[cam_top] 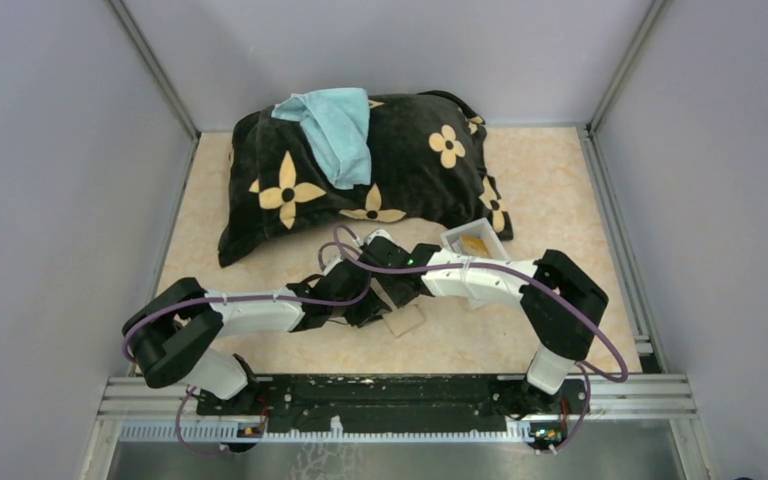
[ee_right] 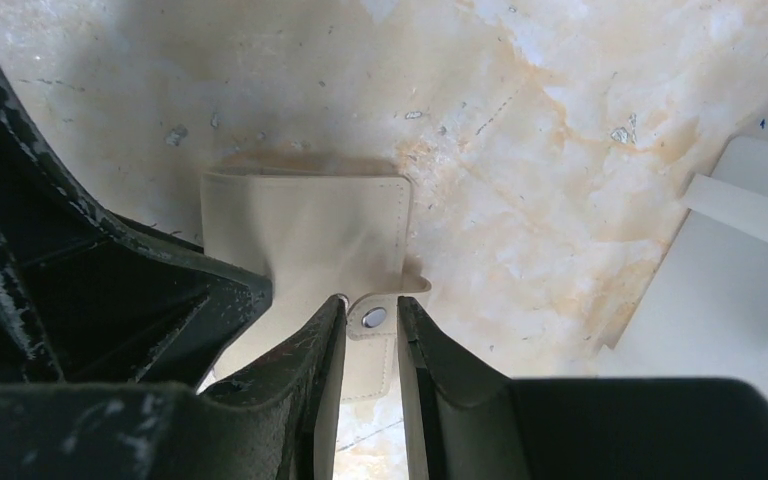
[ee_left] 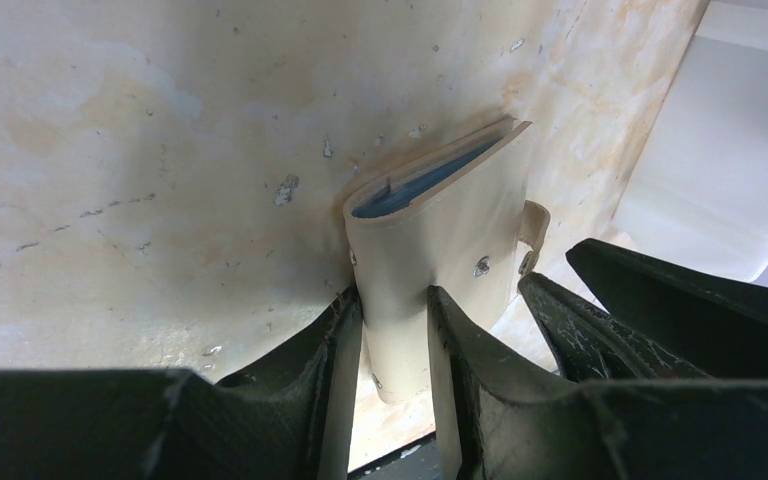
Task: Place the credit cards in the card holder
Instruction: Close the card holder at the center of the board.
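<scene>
The tan card holder (cam_top: 407,321) lies folded on the table between both arms. My left gripper (ee_left: 395,300) is shut on the card holder (ee_left: 440,220) at its near end. A bluish-grey edge (ee_left: 420,185), apparently credit cards, shows inside the fold. My right gripper (ee_right: 371,303) hovers over the card holder (ee_right: 300,230). Its fingers stand narrowly open either side of the snap tab (ee_right: 372,345), with table showing through the gap. The right fingers (ee_left: 600,330) also show in the left wrist view beside the tab (ee_left: 533,225). A gold card (cam_top: 475,244) lies in the white tray (cam_top: 457,236).
A black pillow with tan flowers (cam_top: 360,180) and a teal cloth (cam_top: 335,130) on it fills the back of the table. The white tray (ee_left: 720,180) (ee_right: 740,270) sits just right of the grippers. Grey walls close in the table on three sides.
</scene>
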Motion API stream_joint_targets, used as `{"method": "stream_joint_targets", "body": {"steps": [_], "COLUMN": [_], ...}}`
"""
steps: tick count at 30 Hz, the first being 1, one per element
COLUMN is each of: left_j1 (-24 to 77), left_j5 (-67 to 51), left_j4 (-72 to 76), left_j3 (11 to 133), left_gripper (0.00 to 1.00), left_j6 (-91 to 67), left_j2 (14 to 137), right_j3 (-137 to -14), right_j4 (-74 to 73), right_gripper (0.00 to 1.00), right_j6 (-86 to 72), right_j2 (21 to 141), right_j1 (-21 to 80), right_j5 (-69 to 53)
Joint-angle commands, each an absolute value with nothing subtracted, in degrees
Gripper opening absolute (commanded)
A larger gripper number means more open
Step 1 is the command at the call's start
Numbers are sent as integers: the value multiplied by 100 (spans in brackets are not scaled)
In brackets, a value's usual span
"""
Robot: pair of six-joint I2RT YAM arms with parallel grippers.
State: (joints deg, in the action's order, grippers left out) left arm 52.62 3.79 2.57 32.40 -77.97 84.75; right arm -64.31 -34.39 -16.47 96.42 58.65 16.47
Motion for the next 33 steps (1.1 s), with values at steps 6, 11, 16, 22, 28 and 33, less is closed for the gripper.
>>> {"method": "stream_joint_targets", "body": {"steps": [6,11,16,22,28,33], "left_j1": [5228,5229,5228,5226,5229,5228], "left_j5": [560,557,550,532,523,516], "left_j4": [-378,-348,-330,-292,-258,-243], "left_j3": [2919,2892,2877,2832,2804,2808], "left_gripper": [38,38,38,38,38,38], "left_j6": [-7647,-7658,-7657,-7671,-7673,-7669], "left_j2": [8676,8666,8675,8666,8672,8692], "right_j3": [-6608,-6675,-6714,-6730,-6745,-6797], "right_j4": [-3530,-3563,-3635,-3699,-3714,-3751], "right_gripper": [27,28,32,32,32,31], "right_j6": [-1582,-1591,-1598,-1617,-1617,-1617], "right_j2": [9535,9551,9650,9766,9865,9928], "right_j1": [5937,5993,6044,6090,6091,6091], "right_j5": [1776,1786,1842,1953,1966,2002]}}
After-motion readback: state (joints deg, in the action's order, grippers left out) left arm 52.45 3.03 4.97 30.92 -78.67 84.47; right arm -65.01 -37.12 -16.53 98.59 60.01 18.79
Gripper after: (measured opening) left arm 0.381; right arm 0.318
